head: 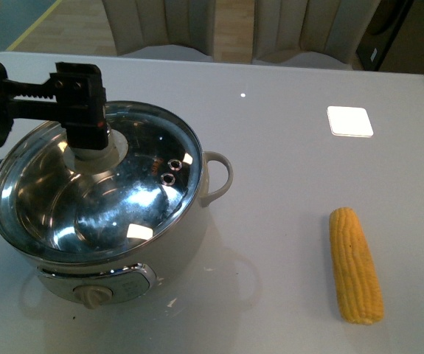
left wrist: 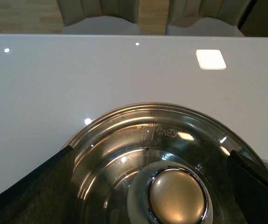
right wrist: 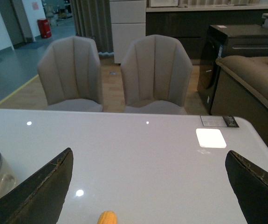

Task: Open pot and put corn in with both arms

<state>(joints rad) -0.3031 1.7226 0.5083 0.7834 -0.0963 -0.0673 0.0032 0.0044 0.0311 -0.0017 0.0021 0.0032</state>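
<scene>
The pot (head: 186, 236) stands on the desk's (head: 285, 184) left side, its glass lid (head: 130, 199) on and the left gripper (head: 85, 129) over the lid knob (head: 94, 156). The corn (head: 355, 265), yellow with even kernel rows, lies well to the right, long axis running away from the robot.

Left wrist view: the jaws are spread wide either side of the knob, gripping nothing.

Right wrist view: the right gripper (right wrist: 150, 151) is also wide and empty, with the corn's end showing between the jaws. This arm looks the nearer to it.

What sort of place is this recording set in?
Likely a home-style dining and living area, perhaps a demo room: a white table, padded chairs behind it, and a sofa nearby.
</scene>
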